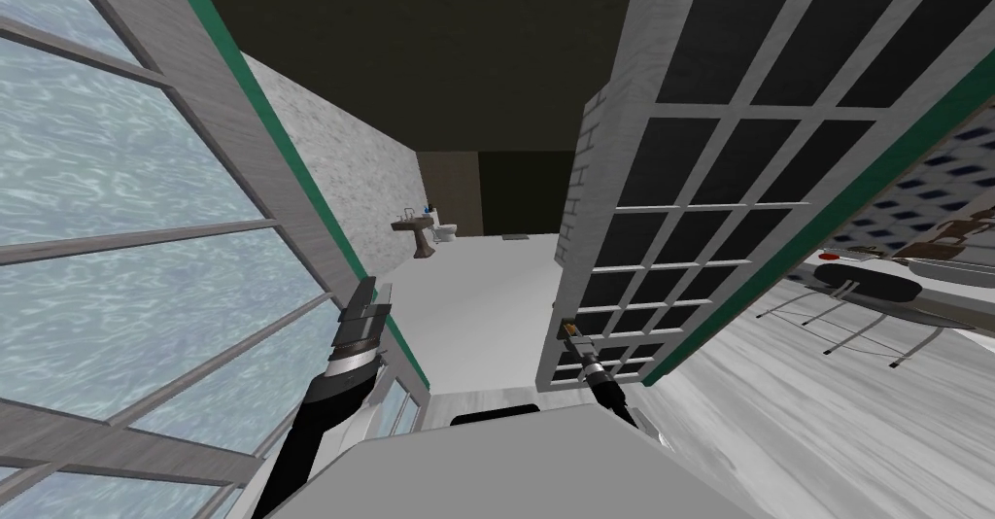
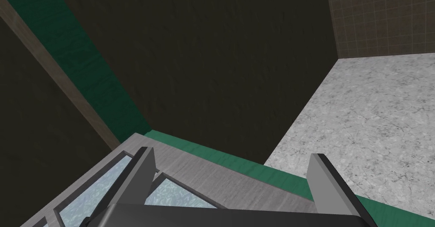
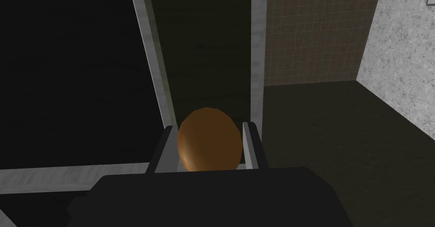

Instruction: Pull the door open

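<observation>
Obs.: glazed door (image 1: 670,207), pale grey bars over dark panes, stands at about 1 o'clock from me and is already swung partway off its green-trimmed frame, with a white-floored room showing through the gap at 12 o'clock. Right hand (image 3: 208,129) is at the door's near edge, low down. Its 2 fingers (image 3: 251,146) press either side of a round brown knob (image 3: 207,146), which sits deep between them, close to the dark body of the hand. Left hand (image 2: 231,156) is at about 11 o'clock beside the window (image 1: 117,183), fingers spread wide with nothing between them, clear of the job. Handling, my judgement: the door is a stiff slab that will not flex. It probably carries some weight with that much glazing, and it can only travel on an arc about its hinge side. The knob is the right place to hold, being at the free edge where leverage is best. It looks smooth and domed, though, so 2 thin blades could slide off it toward me under a straight tug. The pull should be slow, and the wrist should follow the arc. Risk: the grip slips if the pull runs ahead of the swing.
</observation>
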